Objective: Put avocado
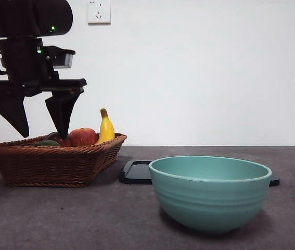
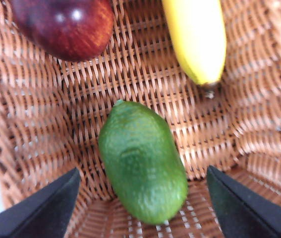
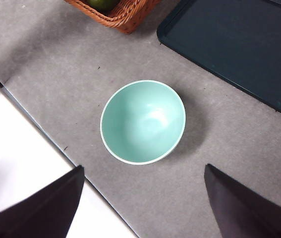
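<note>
Fingers (image 2: 41,210) of the left gripper (image 2: 142,206) stand wide apart and clamp nothing. We see the avocado (image 2: 141,161) lying between them on the floor of the wicker basket (image 2: 259,124), its near end level with the tips and clear of both. Beyond the avocado from the fingers we note a dark red apple (image 2: 63,27) and a yellow banana (image 2: 197,37). In the front view the left gripper hangs over the basket with its tips (image 1: 64,125) just above the rim.

Right gripper (image 3: 142,198) fingers are also apart and hold nothing; they hover off to the side of the teal bowl (image 3: 142,121) on the grey tabletop (image 3: 56,74), with a dark tray (image 3: 239,44) beyond it.
</note>
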You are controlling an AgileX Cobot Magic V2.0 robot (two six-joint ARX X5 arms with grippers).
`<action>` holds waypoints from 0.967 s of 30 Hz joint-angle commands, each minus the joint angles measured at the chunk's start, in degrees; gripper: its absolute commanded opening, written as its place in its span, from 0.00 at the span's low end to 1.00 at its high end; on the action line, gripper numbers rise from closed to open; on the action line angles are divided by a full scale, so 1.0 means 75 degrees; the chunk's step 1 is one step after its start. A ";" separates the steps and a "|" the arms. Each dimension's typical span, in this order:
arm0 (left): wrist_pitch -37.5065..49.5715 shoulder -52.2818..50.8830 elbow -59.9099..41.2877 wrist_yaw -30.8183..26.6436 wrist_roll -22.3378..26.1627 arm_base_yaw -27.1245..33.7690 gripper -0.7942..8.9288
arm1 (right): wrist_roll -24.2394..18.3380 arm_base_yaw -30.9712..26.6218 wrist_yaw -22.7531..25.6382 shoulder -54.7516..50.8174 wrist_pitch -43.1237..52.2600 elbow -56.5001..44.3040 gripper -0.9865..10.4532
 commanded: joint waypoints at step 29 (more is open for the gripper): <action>0.0283 0.1037 0.0169 -0.0041 -0.0201 -0.0041 0.29 | 0.0055 0.0041 -0.0026 0.0058 0.0073 0.0152 0.43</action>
